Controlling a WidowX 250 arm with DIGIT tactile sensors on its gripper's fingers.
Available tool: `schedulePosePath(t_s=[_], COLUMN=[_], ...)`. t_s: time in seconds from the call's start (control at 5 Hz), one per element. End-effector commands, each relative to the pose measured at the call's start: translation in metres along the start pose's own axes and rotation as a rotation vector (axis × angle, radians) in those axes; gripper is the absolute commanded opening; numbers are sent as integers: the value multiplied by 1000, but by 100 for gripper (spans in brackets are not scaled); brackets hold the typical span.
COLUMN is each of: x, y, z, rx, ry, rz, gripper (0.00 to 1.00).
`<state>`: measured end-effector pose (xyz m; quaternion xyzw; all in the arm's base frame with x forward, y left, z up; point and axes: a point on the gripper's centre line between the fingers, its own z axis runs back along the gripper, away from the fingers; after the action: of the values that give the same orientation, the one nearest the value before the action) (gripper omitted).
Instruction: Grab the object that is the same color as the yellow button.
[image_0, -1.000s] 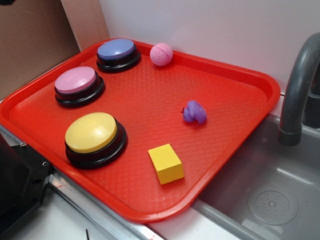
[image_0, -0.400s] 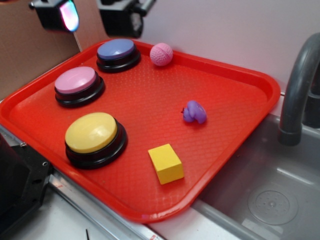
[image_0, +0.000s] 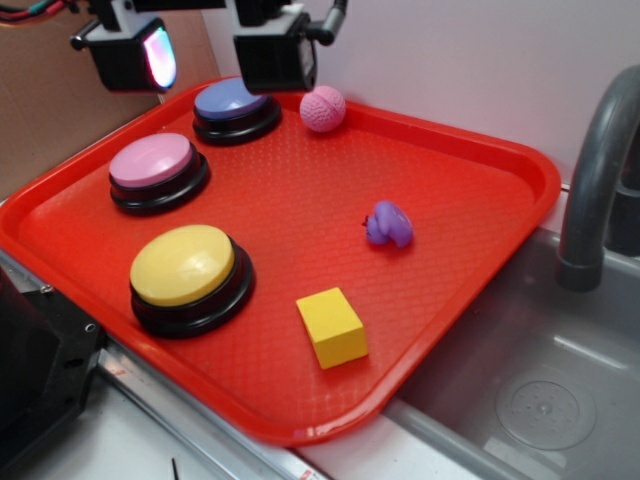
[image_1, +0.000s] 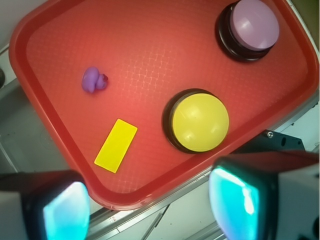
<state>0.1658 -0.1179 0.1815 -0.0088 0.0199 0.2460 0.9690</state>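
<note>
Red tray: cube far from hand

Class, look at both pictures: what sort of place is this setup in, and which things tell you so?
Probably a toy kitchen sink area used as a robot test bench. A grey faucet curves over a sink basin with a drain, and a red tray beside it holds push buttons and small toys under the end effector.

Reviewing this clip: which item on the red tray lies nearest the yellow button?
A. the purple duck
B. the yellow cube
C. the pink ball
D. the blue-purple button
B: the yellow cube sits just beside the yellow button near the front edge of the red tray, apart from it, while the other named items lie farther back.
</note>
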Motion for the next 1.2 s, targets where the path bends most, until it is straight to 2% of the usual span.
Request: schedulePosePath(t_s=[0.0, 0.2, 0.4, 0.8, 1.0], x=[4, -4, -8, -1, 2], y=[-4, -14, -21, -32, -37], z=[-14, -33, -65, -101, -122], rx=[-130, -139, -192, -220, -193], ry=[-116, -137, -145, -77, -30], rz=[25, 68, 105, 158, 172], gripper=[100, 100, 100, 100, 100])
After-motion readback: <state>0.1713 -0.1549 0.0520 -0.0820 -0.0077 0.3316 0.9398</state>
